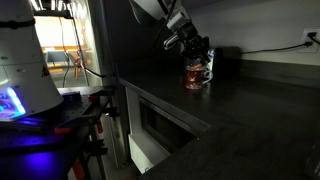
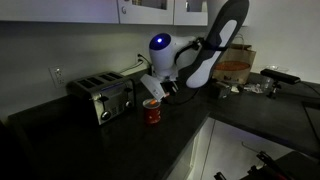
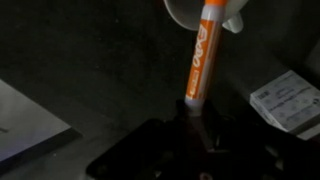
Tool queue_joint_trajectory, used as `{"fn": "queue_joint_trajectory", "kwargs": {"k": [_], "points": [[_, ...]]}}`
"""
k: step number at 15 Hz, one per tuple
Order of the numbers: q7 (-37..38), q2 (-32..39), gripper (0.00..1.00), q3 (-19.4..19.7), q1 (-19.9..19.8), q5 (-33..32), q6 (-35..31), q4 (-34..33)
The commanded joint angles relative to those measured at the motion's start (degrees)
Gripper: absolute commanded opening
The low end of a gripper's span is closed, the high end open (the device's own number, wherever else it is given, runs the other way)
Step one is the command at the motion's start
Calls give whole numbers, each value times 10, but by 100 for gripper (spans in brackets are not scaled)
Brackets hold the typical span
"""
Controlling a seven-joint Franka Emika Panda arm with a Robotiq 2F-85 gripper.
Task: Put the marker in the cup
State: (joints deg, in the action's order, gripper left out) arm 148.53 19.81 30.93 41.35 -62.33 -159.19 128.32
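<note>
Holding marker [image 3: 203, 55] by one end in closed gripper [image 3: 200, 138], far end at cup [image 3: 188, 12] rim. Hovering just above cup on counter [image 1: 250, 110]. Judged light, stiff, smooth-barrelled, prone to slip; best pinched across barrel near end, length free.

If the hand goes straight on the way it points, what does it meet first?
Probably the cup: the hand points down just above it, and the marker it grips leads, tip at the pale rim. Whether that tip lands inside the opening or on the rim is unclear.
</note>
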Motion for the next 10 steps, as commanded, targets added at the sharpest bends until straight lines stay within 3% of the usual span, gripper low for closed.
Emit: {"fn": "queue_joint_trajectory", "kwargs": {"k": [1, 8, 9, 10], "points": [[-11, 10, 6, -3, 1, -26, -20, -1], [7, 20, 6, -8, 21, -98, -17, -14], [8, 19, 24, -9, 22, -102, -19, -13], [2, 19, 48, -12, 19, -98, -21, -13]]}}
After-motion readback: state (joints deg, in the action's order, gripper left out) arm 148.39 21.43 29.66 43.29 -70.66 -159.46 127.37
